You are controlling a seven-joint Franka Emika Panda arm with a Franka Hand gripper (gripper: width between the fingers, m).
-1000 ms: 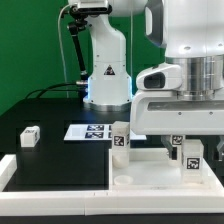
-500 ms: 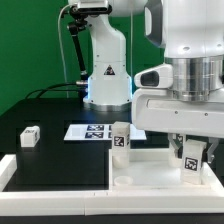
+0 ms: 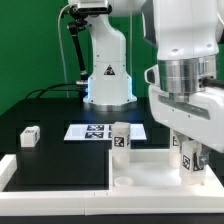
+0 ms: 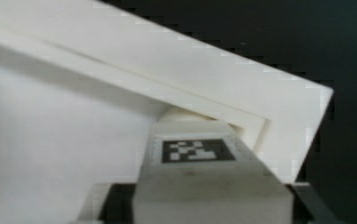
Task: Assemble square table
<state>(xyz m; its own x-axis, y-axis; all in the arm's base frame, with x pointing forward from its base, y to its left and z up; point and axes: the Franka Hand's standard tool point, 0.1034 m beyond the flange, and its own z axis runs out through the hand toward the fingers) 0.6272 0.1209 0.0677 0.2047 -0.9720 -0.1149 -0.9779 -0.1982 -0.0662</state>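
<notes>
My claw (image 3: 190,160) is pinching a tagged leg (image 3: 189,161) between its two fingers, low at the exterior view's right. In the wrist view the same leg (image 4: 196,160) sits squarely between my finger pads (image 4: 129,200), its black-and-white tag facing the camera, and its far end meets the raised corner socket (image 4: 246,122) of the square table slab (image 4: 86,110). Whether the leg is fully seated in that socket I cannot tell.

The slab (image 3: 150,165) lies flat at the near right of the scene, white, with a round socket (image 3: 123,181) showing on its near left corner. A second leg (image 3: 120,138) stands upright at the slab's far left corner, tag outward.

Just behind that leg lies the marker board (image 3: 88,131), flat on the black tabletop (image 3: 50,155). Well apart, toward the exterior view's left, a third small leg (image 3: 29,135) lies alone on the black surface. A white border rail (image 3: 60,200) runs along the near edge.
</notes>
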